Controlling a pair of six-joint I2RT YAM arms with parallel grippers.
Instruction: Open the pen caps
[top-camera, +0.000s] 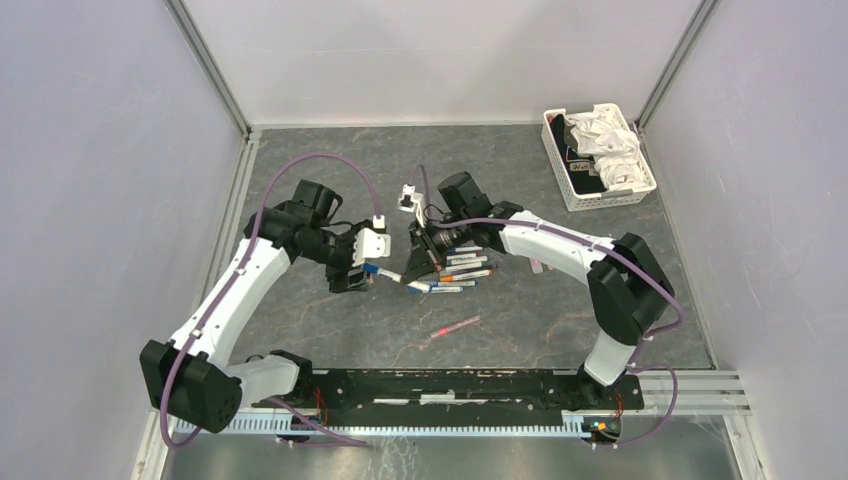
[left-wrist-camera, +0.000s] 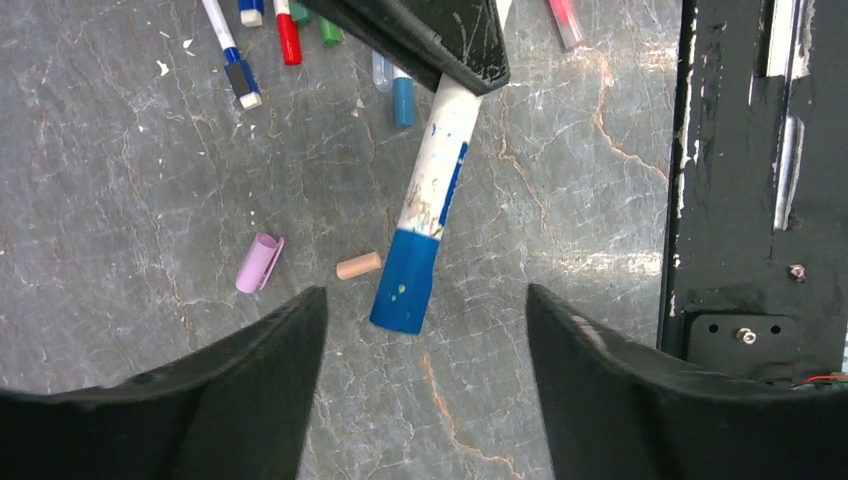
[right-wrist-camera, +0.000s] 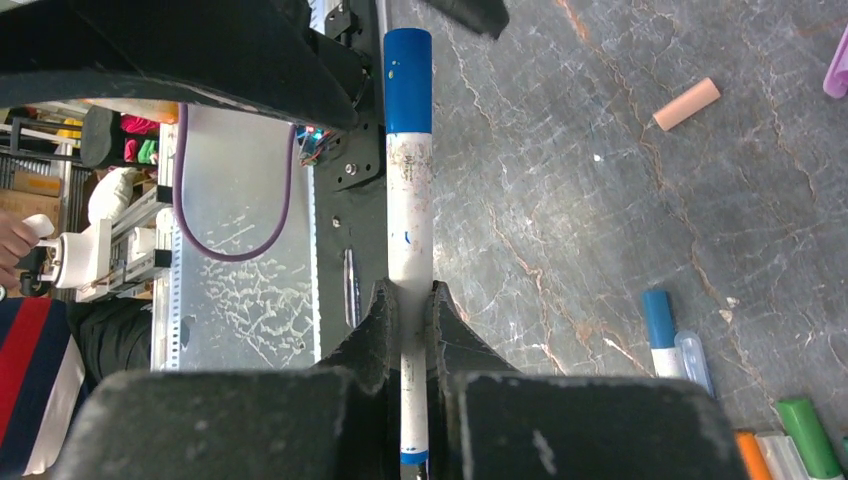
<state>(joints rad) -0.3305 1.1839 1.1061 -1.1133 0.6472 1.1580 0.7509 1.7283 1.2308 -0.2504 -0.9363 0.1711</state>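
In the left wrist view, the upper end of the held pen (left-wrist-camera: 440, 150) is covered by one black finger (left-wrist-camera: 430, 40) of the right gripper (right-wrist-camera: 410, 305), and a red-capped pen (left-wrist-camera: 288, 35), a green pen (left-wrist-camera: 328, 28) and a pink pen (left-wrist-camera: 565, 20) are cut off by the top edge. In the right wrist view, a lilac cap (right-wrist-camera: 838, 75) is clipped by the right edge and an orange pen (right-wrist-camera: 752, 455) by the bottom edge. From above, the contents of the white basket (top-camera: 608, 198) can be seen to include white cloths.
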